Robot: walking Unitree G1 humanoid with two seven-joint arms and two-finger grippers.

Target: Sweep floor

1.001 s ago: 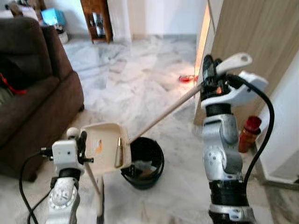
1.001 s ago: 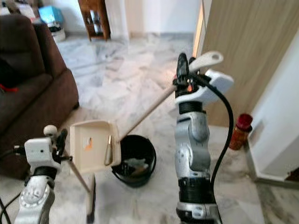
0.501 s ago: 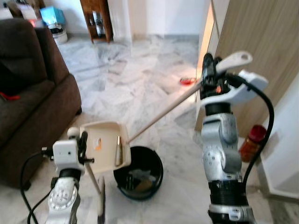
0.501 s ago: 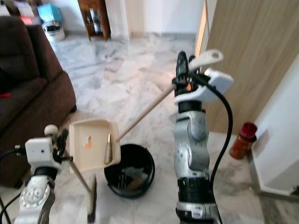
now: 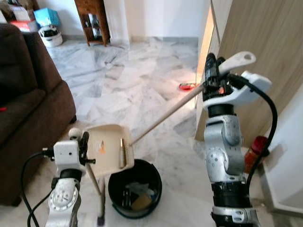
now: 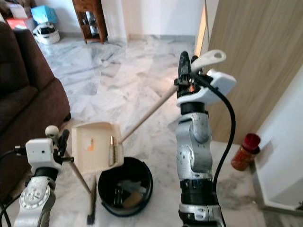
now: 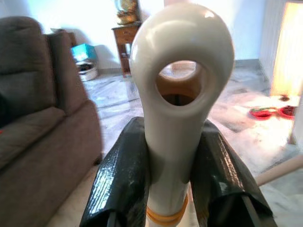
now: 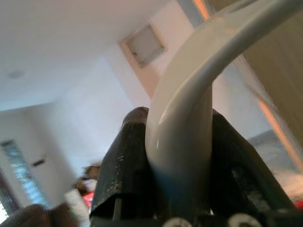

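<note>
Spillage looks the main risk: the left gripper (image 7: 170,189) pinches the broom handle (image 7: 177,118) and the right gripper (image 8: 175,175) the dustpan handle (image 8: 189,113), holding the cream dustpan (image 5: 106,152) tipped just beside the black bin's rim (image 5: 156,182), so debris may land on the marble floor (image 5: 137,90). Head views show this alignment; wrist views show the clamped fingers.

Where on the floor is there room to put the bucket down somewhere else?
The wide marble floor between the brown sofa and the wooden door looks bare. It is crowded near the robot's feet: the black bucket, dustpan, and the red jar by the wall.
</note>
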